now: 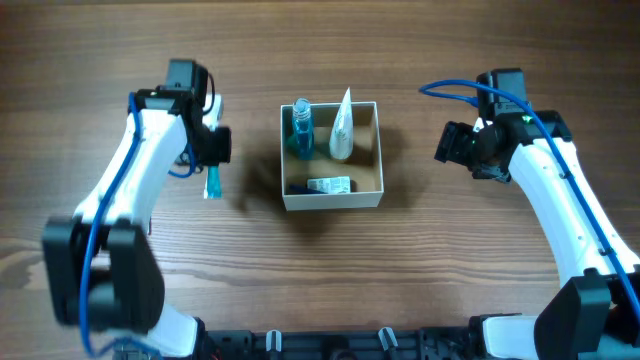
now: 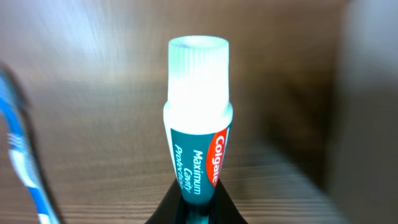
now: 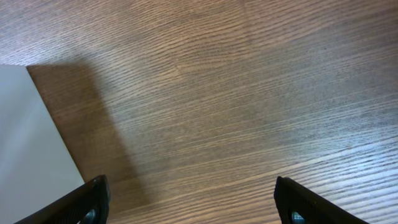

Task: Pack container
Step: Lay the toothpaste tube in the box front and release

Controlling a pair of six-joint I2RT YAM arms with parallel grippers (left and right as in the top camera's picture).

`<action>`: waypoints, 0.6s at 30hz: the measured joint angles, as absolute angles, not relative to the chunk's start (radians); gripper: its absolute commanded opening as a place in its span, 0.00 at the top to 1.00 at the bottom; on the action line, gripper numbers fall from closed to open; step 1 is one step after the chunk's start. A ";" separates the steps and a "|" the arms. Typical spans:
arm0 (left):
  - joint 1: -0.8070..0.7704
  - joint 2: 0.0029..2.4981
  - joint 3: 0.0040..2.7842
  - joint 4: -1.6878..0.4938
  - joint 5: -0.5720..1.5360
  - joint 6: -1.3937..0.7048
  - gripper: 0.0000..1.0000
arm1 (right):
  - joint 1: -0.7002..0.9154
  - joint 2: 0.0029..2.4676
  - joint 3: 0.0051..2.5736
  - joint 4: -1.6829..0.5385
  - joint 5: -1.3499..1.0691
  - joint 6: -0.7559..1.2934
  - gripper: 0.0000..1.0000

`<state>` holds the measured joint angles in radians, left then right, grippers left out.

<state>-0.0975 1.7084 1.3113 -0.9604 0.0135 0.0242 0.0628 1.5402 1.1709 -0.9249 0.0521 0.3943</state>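
The container (image 1: 333,198) is a square white-walled box with a tan inside, at the table's middle. In it are a blue bottle (image 1: 300,130), a white tube (image 1: 343,130) and a small flat packet (image 1: 329,184). My left gripper (image 1: 212,152) is left of the container and shut on a teal Colgate toothpaste tube (image 2: 198,124) with a white cap; the cap points toward the table's back. My right gripper (image 1: 449,146) is open and empty, right of the container. Its fingers (image 3: 193,205) frame bare wood, with the container's white wall (image 3: 31,143) at the left.
The table is brown wood. A blurred blue-and-white strip (image 2: 25,162) crosses the left edge of the left wrist view; I cannot tell what it is. Blue cables run along both arms (image 1: 450,88).
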 measured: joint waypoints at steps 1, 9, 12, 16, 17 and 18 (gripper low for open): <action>-0.126 1.649 1.321 -0.937 0.019 0.036 0.93 | 0.063 1.540 1.171 -0.919 0.052 0.394 0.14; -0.597 1.432 1.359 -0.905 0.081 0.422 0.96 | 0.062 1.540 1.171 -0.897 0.052 0.389 0.15; -0.685 1.474 1.359 -0.905 0.083 0.586 0.96 | 0.063 1.540 1.171 -0.897 0.052 0.382 0.14; -0.694 1.562 1.359 -0.888 0.084 0.743 0.94 | 0.063 1.540 1.171 -0.896 0.052 0.379 0.14; -0.689 1.585 1.359 -0.879 0.084 0.762 0.92 | 0.063 1.540 1.171 -0.895 0.052 0.376 0.14; -0.681 1.605 1.359 -0.863 0.084 0.775 0.89 | 0.063 1.540 1.171 -0.895 0.052 0.372 0.14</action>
